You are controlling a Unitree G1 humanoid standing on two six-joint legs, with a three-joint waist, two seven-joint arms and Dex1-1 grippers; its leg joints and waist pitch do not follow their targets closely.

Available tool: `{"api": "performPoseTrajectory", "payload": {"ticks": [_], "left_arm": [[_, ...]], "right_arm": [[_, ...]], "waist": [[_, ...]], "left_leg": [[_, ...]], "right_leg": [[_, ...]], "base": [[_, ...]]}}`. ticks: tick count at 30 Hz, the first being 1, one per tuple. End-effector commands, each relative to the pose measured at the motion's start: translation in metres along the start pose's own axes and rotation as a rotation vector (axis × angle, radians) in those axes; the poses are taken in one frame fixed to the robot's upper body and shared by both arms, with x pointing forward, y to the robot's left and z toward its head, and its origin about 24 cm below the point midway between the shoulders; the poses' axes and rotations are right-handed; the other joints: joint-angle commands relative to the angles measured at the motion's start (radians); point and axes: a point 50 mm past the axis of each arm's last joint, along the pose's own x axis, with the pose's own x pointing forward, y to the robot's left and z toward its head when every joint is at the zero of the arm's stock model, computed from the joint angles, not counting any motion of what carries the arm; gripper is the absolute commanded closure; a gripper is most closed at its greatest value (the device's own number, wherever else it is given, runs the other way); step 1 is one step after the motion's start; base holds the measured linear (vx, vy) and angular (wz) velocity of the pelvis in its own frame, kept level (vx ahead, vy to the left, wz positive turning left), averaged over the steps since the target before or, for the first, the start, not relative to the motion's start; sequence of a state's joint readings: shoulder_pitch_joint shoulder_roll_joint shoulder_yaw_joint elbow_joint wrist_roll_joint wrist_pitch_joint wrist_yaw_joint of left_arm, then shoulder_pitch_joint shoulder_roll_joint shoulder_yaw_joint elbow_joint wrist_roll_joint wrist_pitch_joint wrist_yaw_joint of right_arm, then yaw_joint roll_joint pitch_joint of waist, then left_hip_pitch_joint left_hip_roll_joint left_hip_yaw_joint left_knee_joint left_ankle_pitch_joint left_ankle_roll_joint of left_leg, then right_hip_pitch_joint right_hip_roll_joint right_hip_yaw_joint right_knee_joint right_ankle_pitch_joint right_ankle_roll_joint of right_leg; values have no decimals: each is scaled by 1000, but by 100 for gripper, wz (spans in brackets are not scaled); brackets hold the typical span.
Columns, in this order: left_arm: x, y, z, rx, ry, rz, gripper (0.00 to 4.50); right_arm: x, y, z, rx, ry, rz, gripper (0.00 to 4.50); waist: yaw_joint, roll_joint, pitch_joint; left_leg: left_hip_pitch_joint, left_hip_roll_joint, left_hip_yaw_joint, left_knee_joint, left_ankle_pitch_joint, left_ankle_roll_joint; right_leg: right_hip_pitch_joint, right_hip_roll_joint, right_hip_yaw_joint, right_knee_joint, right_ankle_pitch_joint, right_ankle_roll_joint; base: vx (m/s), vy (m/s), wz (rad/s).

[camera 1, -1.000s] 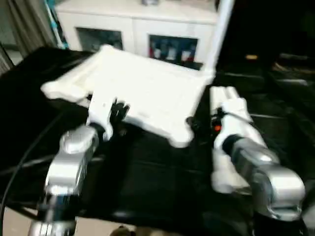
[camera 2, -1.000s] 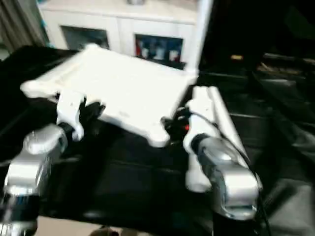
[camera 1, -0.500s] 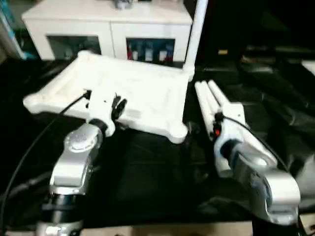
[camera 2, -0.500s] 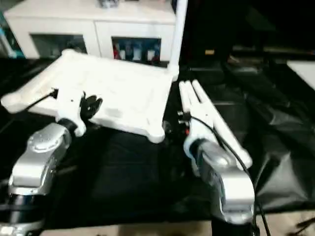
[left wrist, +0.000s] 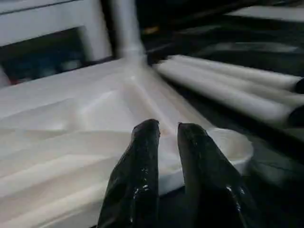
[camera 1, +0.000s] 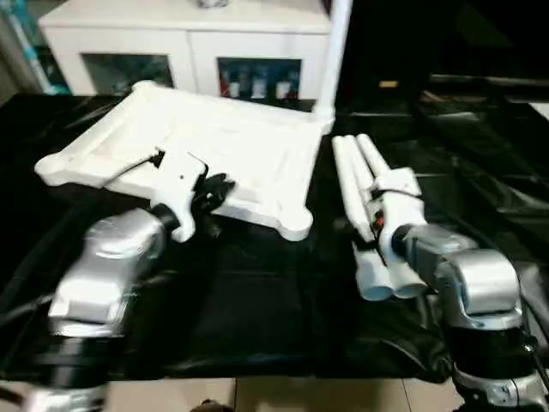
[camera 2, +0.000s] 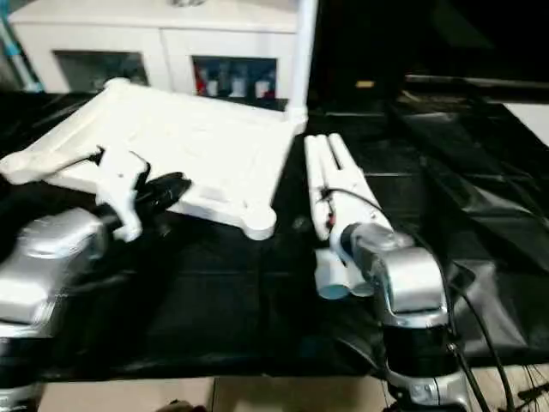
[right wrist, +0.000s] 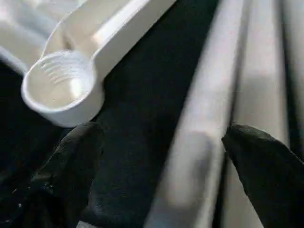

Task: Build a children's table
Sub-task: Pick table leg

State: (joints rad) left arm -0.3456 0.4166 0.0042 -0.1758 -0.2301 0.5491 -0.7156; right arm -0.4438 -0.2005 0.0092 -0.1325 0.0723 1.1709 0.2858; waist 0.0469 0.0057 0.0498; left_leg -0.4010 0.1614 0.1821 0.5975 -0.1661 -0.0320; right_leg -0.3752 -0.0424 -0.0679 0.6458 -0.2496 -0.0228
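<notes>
The children's table top (camera 1: pixel 214 142) lies white and underside up on the black cover. One leg (camera 1: pixel 336 51) stands upright in its far right corner socket. Three loose legs (camera 1: pixel 364 202) lie side by side to the right of the top. My left gripper (left wrist: pixel 166 130) hovers over the top's near edge, its fingers (camera 1: pixel 219 187) drawn together to a slit with nothing between them. My right gripper (right wrist: pixel 161 156) is open low over the loose legs, with one leg (right wrist: pixel 204 137) between its fingers (right wrist: pixel 71 161). The empty near right socket (right wrist: pixel 61 88) sits just beside it.
A white glass-door cabinet (camera 1: pixel 189 43) stands behind the work surface. Crumpled black sheeting (camera 1: pixel 480 146) covers the surface to the right of the legs. The surface's front edge (camera 1: pixel 257 378) runs just below my forearms, with pale floor beyond.
The head view has swung and tilted, so the whole scene has shifted. Both grippers have moved a little, the left up and rightward along the top's near edge, the right lower over the loose legs.
</notes>
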Motion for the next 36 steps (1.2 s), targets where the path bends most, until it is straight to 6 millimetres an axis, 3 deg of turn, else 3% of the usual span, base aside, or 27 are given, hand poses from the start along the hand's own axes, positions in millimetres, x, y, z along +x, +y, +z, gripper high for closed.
{"api": "performPoseTrajectory", "payload": {"ticks": [1, 4, 8, 10, 12, 21, 29, 36], "left_arm": [[-8, -14, 4, -16, 14, -194, 332], [-17, -22, 4, -45, 82, -342, 313], [-21, -26, 4, -53, 101, -403, 283], [-22, -27, 3, -52, 112, -411, 279], [-21, -28, 1, -51, 121, -411, 246], [-25, -25, 2, -53, 147, -422, 176], [-26, -25, 2, -52, 157, -427, 118], [-26, -25, 0, -50, 169, -428, 61]], "right_arm": [[0, -2, 3, -8, 27, -9, 0], [2, -6, 3, -31, 81, -51, 0], [3, -9, 3, -41, 112, -72, 0], [5, -9, 2, -42, 134, -72, 0], [6, -7, 1, -32, 151, -49, 0], [4, 2, 11, -34, 110, 10, 0], [1, 2, 27, -5, 31, -13, 0], [5, -12, 9, 9, 134, -91, 0]], "waist": [[4, 3, -61], [5, 3, -58], [10, 4, -54], [10, 3, -53], [10, -1, -54], [11, 2, -57], [11, 6, -59], [12, 9, -59]], "left_leg": [[35, 74, -33, -63, -74, -5], [37, 71, -29, -63, -78, -12], [40, 73, -29, -68, -132, -47], [40, 74, -29, -69, -135, -52], [40, 73, -29, -69, -140, -55], [41, 73, -28, -67, -116, -50], [44, 72, -28, -67, -119, -64], [43, 70, -27, -66, -123, -75]], "right_leg": [[35, -104, 67, -70, 58, -188], [34, -103, 68, -71, 38, -185], [33, -105, 71, -79, -52, -170], [34, -104, 72, -79, -52, -162], [37, -106, 74, -80, -62, -155], [37, -103, 73, -76, -18, -158], [35, -101, 72, -72, -5, -160], [38, -102, 73, -73, -8, -156]], "base": [[0, 0, 0], [0, 0, 0], [0, 0, 0], [0, 0, 0], [0, 0, 0], [0, 0, 0], [0, 0, 0], [0, 0, 0]]}}
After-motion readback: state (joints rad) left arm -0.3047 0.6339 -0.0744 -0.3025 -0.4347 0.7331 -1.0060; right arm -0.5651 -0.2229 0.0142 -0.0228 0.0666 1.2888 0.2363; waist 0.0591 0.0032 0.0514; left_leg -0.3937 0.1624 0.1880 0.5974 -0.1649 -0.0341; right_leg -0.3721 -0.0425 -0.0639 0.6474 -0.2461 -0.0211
